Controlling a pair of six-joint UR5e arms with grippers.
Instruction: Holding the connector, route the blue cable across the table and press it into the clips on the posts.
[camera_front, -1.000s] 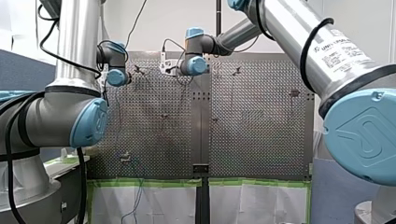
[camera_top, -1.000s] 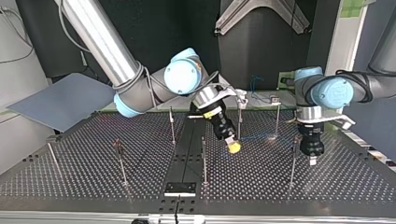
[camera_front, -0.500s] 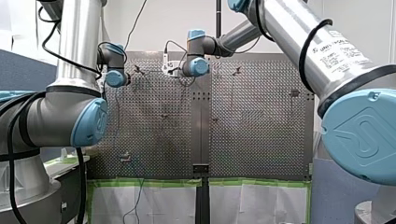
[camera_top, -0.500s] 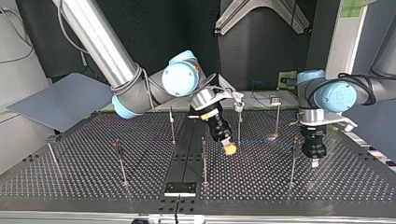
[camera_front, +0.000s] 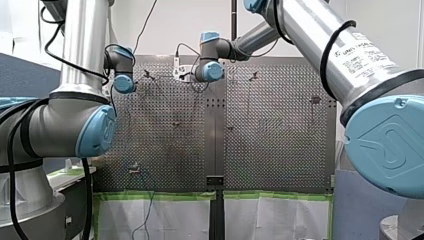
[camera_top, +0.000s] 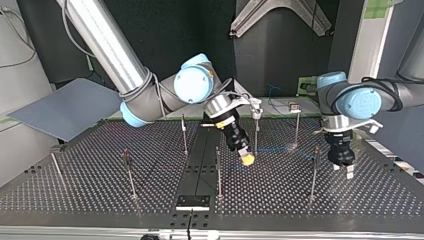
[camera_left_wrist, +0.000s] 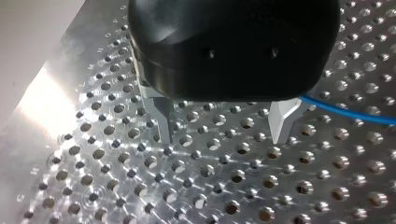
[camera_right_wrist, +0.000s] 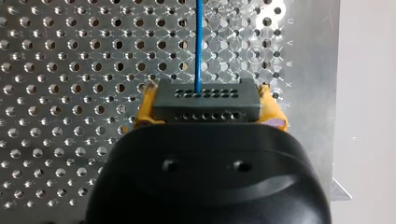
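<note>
Clamping the connector (camera_right_wrist: 205, 93) between its yellow pads (camera_right_wrist: 144, 112), my right pincer (camera_right_wrist: 208, 106) holds the task's one rigid part; the blue cable (camera_right_wrist: 199, 46) runs straight out of it over the perforated surface (camera_right_wrist: 70, 70); thin and light, it looks limp enough to bend wherever it is led, so I judge the connector block the right place to grip; my left pincer (camera_left_wrist: 224, 128) hovers with metal fingers (camera_left_wrist: 161, 116) apart and empty, the cable passing just beside one; the posts (camera_top: 256, 131) stand near.

Lit brightly from above. Hard white glare on the perforated surface (camera_left_wrist: 44, 100) in the left wrist view, glints round its holes. Dark backdrop (camera_top: 210, 30) in the top view.
</note>
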